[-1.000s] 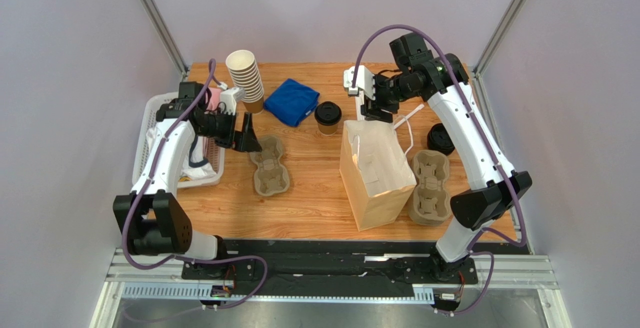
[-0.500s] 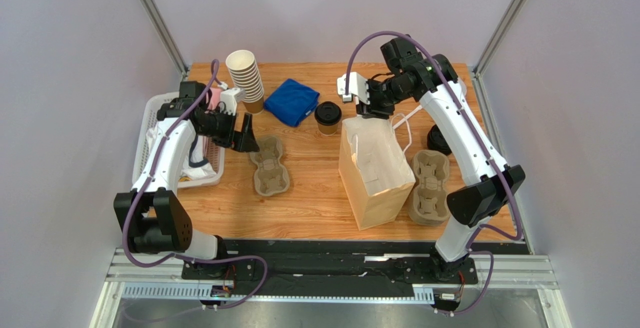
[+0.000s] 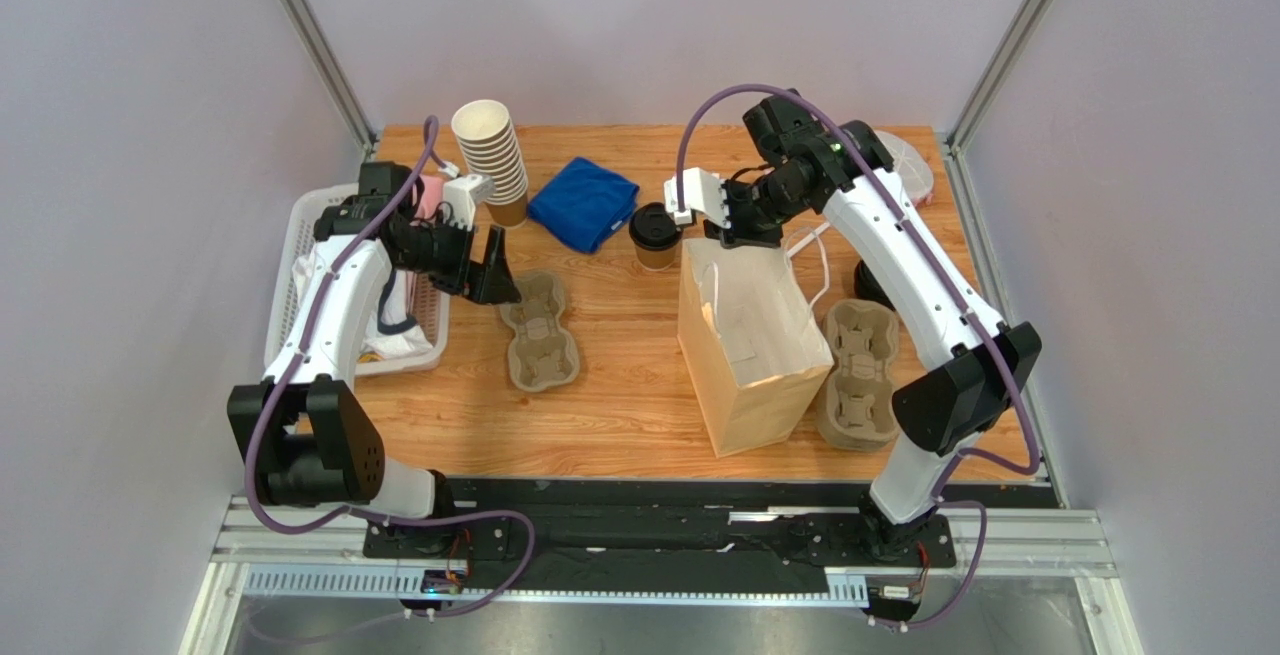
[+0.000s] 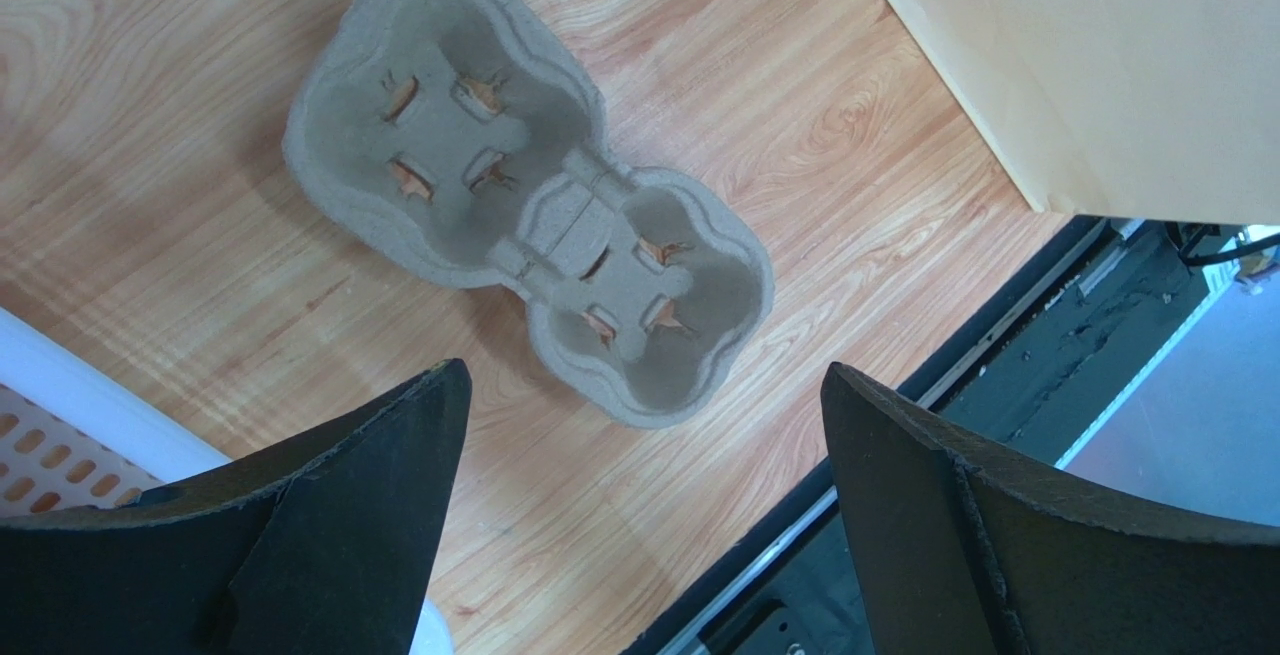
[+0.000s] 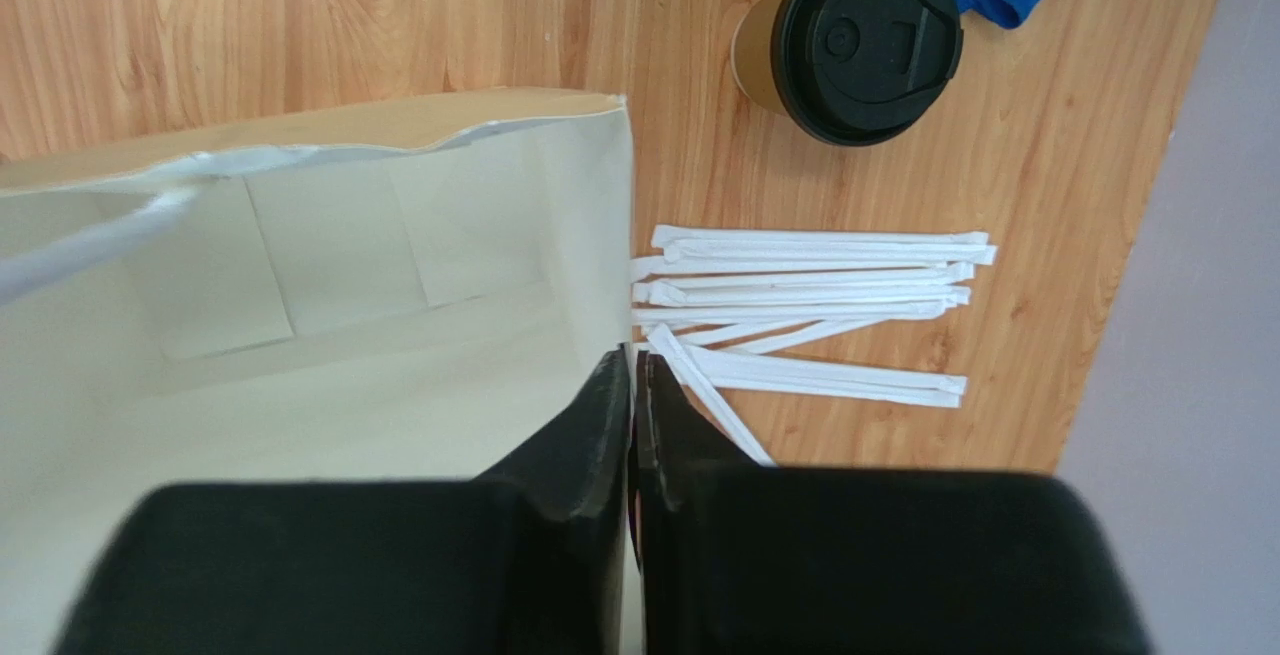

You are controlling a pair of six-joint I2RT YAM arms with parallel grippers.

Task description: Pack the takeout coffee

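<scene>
1. Since a second ago, the right arm point(image 3: 902, 258) has lowered slightly, and the right jaws have closed on the bag point(image 3: 751, 370) rim.
2. Left jaws gape above a tray point(image 4: 526, 220), unchanged.
3. Coffee point(image 3: 655, 234) stands on the table point(image 3: 631, 400), just behind the bag.
4. Straws point(image 5: 812, 310) are partly hidden by the right jaws.

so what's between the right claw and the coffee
Wrapped white straws lie between coffee and claw in the right wrist view; the claw pinches the paper bag.

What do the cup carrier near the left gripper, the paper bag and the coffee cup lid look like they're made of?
Cup carrier: moulded paper pulp, matte grey-brown, fibrous, soft pressed edges. Paper bag: kraft paper, matte tan, creased folds. Coffee cup lid: probably plastic, black, faint sheen, crisp moulded detail.
</scene>
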